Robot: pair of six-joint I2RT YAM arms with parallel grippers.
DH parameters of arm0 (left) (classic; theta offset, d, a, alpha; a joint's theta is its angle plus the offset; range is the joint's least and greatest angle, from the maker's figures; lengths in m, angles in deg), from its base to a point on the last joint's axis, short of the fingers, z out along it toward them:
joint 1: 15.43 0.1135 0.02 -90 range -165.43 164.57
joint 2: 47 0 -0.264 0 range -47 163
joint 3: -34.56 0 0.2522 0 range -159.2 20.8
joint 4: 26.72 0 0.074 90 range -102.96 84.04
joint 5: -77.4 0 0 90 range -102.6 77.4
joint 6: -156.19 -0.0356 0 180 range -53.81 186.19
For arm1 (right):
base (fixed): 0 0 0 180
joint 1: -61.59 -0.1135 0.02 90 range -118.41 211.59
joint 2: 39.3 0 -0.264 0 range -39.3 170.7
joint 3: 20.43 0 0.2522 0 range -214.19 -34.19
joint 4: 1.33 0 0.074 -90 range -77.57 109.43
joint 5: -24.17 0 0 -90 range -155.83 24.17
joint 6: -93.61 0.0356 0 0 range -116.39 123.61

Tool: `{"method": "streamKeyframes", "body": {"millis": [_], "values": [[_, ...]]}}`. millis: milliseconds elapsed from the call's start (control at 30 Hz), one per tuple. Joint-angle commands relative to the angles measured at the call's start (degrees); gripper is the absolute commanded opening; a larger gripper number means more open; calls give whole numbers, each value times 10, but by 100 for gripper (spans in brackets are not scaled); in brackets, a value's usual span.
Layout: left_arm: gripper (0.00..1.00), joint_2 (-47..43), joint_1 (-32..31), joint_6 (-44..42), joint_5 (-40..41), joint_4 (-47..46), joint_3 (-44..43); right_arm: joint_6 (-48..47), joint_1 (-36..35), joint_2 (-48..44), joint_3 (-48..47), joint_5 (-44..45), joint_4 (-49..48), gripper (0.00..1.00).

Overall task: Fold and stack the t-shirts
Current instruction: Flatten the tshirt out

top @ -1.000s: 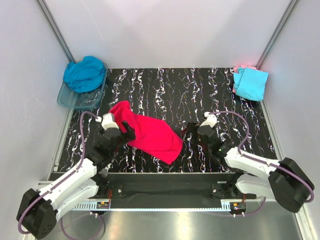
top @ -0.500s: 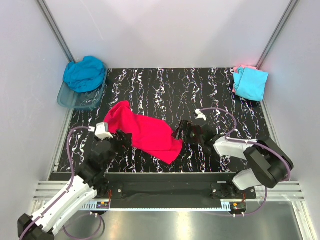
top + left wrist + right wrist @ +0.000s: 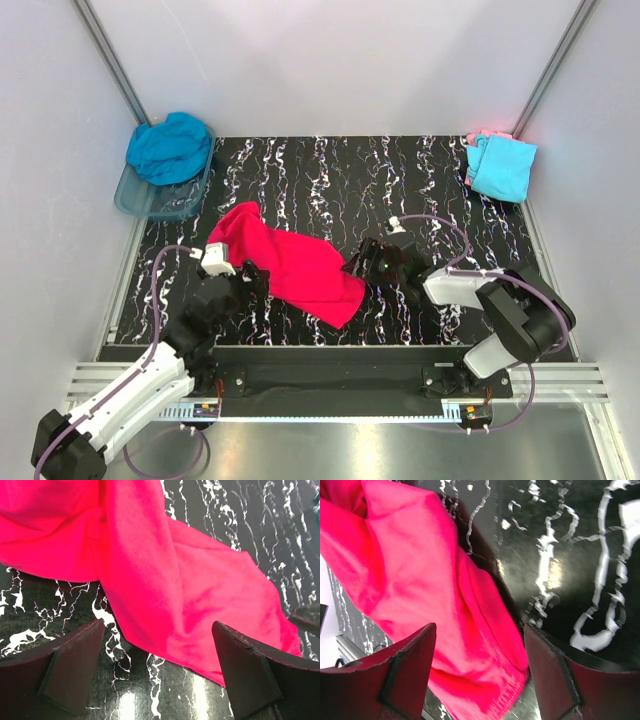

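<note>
Step in hand: the first grasp on the red shirt [image 3: 290, 262], before any fold. It lies on the table [image 3: 440, 190] between my two arms, bunched into a slanted band with its far end toward the left and its near end toward the right. It is not flat and shows no tidy fold.

Left jaws: wide open, low over the table at the near-left edge of the red shirt. In the left wrist view a thick roll of cloth runs down into the gap between my fingers [image 3: 75, 670]. Neither finger touches it, as far as I can tell. Nothing held.

Right jaws: also apart, at the shirt's right-hand end. The right wrist view shows the hemmed edge lying in the gap, with a finger [image 3: 555, 675] on each side and no pinch on it. Nothing held.

Elsewhere: a blue shirt [image 3: 170, 147] is heaped in the plastic tub [image 3: 135, 200] at the far-left corner. A light cyan shirt [image 3: 503, 167] lies folded at the far-right corner, with a pale pink shirt [image 3: 478, 136] peeking out behind it. I take that pair to be the stack.

Next move, my judgement: close both jaws on cloth and not on the table, the right on the hem and the left on one edge, not the whole roll. Then lift and draw the ends apart so the shirt spreads flat. Clamping the roll on the left would likely keep it bunched.
</note>
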Motion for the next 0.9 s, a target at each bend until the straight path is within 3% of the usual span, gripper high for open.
{"method": "streamKeyframes", "body": {"millis": [0, 67, 233, 433, 567, 600, 733, 867], "values": [[95, 0, -2, -17, -13, -42, -11, 2, 1, 39, -36, -36, 32, 79], [95, -16, -3, -17, -13, -42, -5, -3, 1, 63, -58, -49, 40, 87], [95, -41, -3, -19, -13, -53, 6, -9, 1, 104, -102, -44, 81, 83], [95, -42, -3, -20, -18, -52, 5, -20, 2, 115, -116, -1, 108, 64], [95, -44, -4, -20, -18, -53, 8, -20, 1, 124, -125, 12, 123, 21], [95, -45, -4, -20, -18, -53, 7, -22, 1, 123, -127, 16, 128, 2], [95, -47, -6, -22, -18, -53, 8, -37, 2, 90, -121, 81, 145, 0], [95, -50, -7, -23, -18, -53, 11, -43, 1, -27, -107, 184, 191, 0]]}}
